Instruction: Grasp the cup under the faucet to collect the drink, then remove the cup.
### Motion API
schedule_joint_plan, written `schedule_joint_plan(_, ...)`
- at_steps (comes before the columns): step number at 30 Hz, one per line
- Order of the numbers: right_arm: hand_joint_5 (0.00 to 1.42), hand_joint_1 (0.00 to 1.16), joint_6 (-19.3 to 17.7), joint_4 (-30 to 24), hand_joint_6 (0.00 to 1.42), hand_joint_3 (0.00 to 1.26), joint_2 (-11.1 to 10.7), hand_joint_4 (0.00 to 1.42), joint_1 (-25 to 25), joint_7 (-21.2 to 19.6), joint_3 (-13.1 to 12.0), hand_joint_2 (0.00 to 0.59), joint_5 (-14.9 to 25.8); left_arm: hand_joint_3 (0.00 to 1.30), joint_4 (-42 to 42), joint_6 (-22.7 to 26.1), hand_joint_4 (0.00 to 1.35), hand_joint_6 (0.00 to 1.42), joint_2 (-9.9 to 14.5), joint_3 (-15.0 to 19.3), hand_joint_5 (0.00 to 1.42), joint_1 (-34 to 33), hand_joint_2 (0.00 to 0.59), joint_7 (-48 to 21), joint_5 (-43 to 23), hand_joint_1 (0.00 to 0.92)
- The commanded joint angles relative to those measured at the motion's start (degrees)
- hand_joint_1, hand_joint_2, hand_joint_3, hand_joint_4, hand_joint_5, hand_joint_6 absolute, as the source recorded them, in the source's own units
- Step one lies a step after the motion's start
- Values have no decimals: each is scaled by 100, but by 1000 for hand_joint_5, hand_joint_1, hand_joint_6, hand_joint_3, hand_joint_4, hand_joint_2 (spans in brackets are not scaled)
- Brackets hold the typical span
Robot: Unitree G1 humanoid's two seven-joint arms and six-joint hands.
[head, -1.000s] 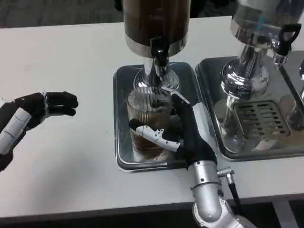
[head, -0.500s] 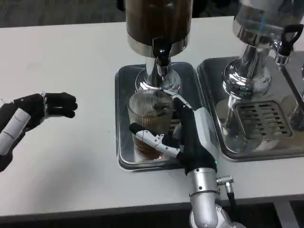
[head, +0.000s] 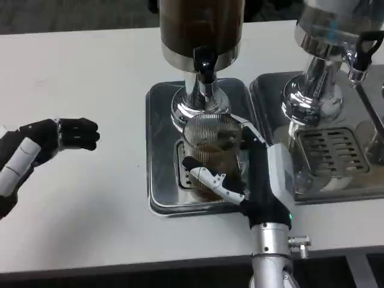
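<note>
Table [head: 90, 204], white and wide, is carrying two steel drip trays, and the dark drink dispenser [head: 201, 27] is standing over the left tray [head: 157, 150]. Beneath its black faucet [head: 205, 65], the ribbed glass cup [head: 210, 141] is moving to the right, partly filled with brown drink, wrapped by the right hand [head: 252, 180], thumb across the front and fingers around the far side. The left hand [head: 57, 135] is hovering well apart above the table, fingers curled in on nothing. The cup looks rigid, breakable and slick, heavier now with liquid; gripping it mid-wall and keeping it upright seems the safest way to take it out without spilling.
</note>
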Motion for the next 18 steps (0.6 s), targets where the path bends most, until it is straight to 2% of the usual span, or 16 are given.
schedule_joint_plan(1, 1090, 860, -336, -478, 1424, 613, -81, 855, 98, -268, -51, 189, -46, 469, 68, 35, 411, 279, -6, -77, 408, -66, 119, -27, 113, 0)
schedule_joint_plan(8, 1081, 861, -351, -1043, 1424, 631, -325, 842, 411, -195, -68, 189, -112, 469, 135, 22, 411, 279, -54, -123, 408, -183, 119, -59, 165, 0)
schedule_joint_plan(12, 1081, 862, -285, -1427, 1424, 631, -474, 842, 667, 37, -92, 188, -70, 469, 202, -2, 411, 279, -58, -146, 408, -252, 120, -69, 192, 0)
schedule_joint_plan(18, 1080, 868, -184, -2141, 1422, 645, -730, 849, 1199, 567, -316, 176, 131, 458, 199, -249, 388, 266, -60, -259, 380, -371, 121, -24, 326, 0)
